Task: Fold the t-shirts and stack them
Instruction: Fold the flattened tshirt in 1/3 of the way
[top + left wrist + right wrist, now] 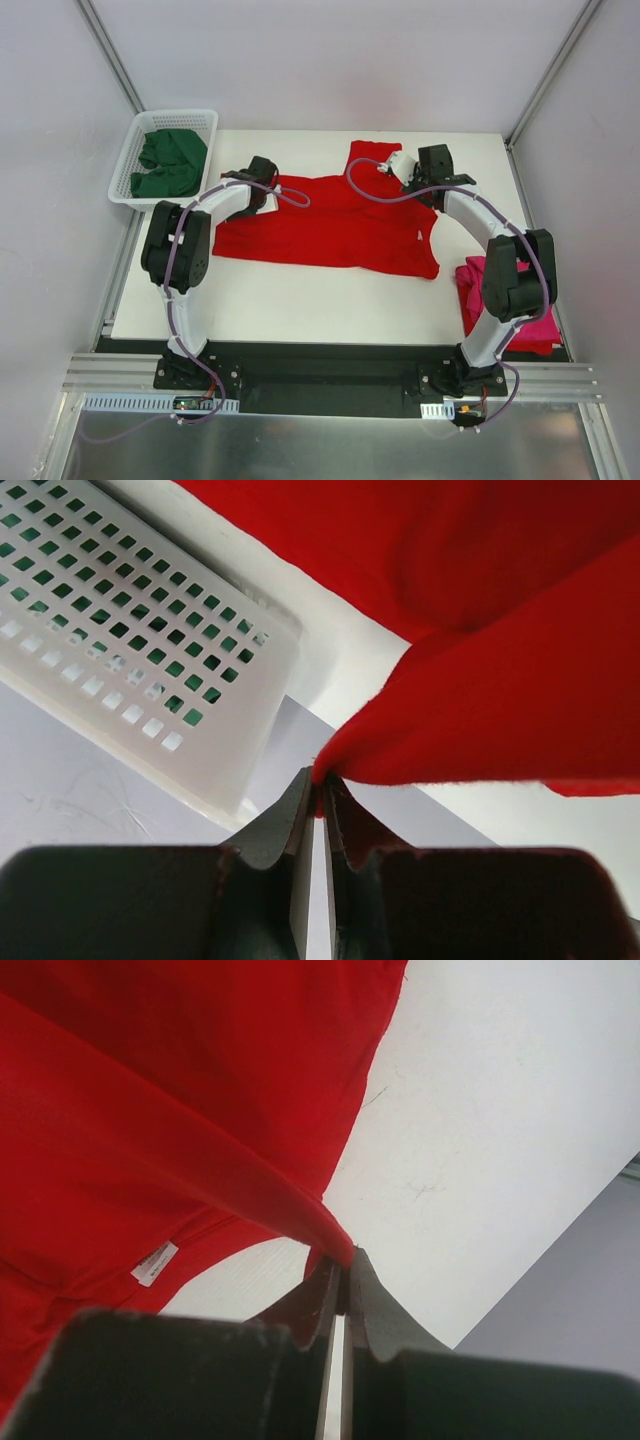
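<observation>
One shirt looks finished: the magenta t-shirt (472, 278) lies in a compact pile at the near right edge of the tabletop (300, 300), partly hidden by my right arm. The red t-shirt (340, 230) is spread mid-tabletop. My left jaws are clamped on its left edge and my right jaws on a fold at its far right edge. The green t-shirts (170, 165) sit bunched in the basket (125, 165). Assessment: red fold barely begun, most of the work outstanding.
</observation>
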`<state>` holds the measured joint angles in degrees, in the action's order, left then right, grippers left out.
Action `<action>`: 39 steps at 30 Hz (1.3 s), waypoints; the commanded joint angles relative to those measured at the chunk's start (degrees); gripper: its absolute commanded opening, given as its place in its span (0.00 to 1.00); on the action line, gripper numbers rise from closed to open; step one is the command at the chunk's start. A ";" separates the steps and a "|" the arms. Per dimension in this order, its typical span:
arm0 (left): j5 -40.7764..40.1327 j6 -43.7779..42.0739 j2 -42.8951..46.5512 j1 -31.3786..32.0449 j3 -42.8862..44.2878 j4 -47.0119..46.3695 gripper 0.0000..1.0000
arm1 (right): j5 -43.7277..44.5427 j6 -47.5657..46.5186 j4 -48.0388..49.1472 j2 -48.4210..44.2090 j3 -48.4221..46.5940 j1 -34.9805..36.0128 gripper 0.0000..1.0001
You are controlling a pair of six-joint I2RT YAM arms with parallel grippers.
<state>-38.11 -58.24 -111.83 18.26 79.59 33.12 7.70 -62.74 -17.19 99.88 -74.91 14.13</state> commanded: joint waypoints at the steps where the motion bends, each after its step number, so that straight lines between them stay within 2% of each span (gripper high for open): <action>1: -2.32 -1.44 -1.98 -0.86 2.58 0.27 0.08 | -0.15 1.22 0.14 -0.03 -2.61 0.28 0.01; 15: -2.76 -2.14 -4.01 -0.86 6.28 0.36 0.11 | 0.21 1.57 0.14 0.58 -2.43 0.46 0.01; 16: -2.94 -2.14 -4.01 -0.86 6.28 0.36 0.11 | 0.21 1.57 0.14 0.58 -2.43 0.55 0.05; 17: -3.02 -2.14 -3.92 -0.86 6.10 0.36 0.12 | 0.55 1.57 0.14 0.76 -2.43 0.55 0.32; 19: -3.20 -1.88 -3.57 -0.77 5.40 0.36 0.13 | 1.52 2.00 0.84 0.67 -1.99 0.55 0.68; 20: -3.38 -1.79 -3.40 -0.51 4.96 0.36 0.14 | 2.57 2.62 1.54 0.41 -1.64 0.55 0.93; 21: -3.38 -1.53 -2.52 -0.25 3.74 0.36 0.14 | 2.75 2.80 3.29 -0.98 -0.94 0.55 0.96; 25: -0.57 0.40 1.61 1.33 -0.57 0.36 0.17 | 2.32 5.95 7.52 -8.45 5.21 0.63 0.96; 28: 2.77 1.02 5.65 2.30 -5.75 0.45 0.17 | -4.08 9.12 -0.27 -13.46 6.45 0.64 0.96; 29: 3.82 1.02 6.88 2.65 -7.42 0.45 0.18 | -9.23 9.13 -3.17 -14.26 6.62 0.64 0.96; 31: 7.25 1.11 10.31 3.62 -12.69 0.54 0.18 | -11.56 8.95 -9.07 -16.54 8.02 0.81 0.96; 35: 12.43 2.16 14.35 4.41 -19.29 0.36 0.19 | -14.03 6.32 -11.20 -21.02 14.87 0.90 0.96; 39: 17.44 2.95 14.72 4.15 -22.02 -0.78 0.18 | -17.01 4.82 -13.56 -19.37 19.36 0.46 0.96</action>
<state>-27.40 -57.14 -98.43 22.57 59.42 32.47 -3.73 -56.53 -24.86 78.87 -58.81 14.83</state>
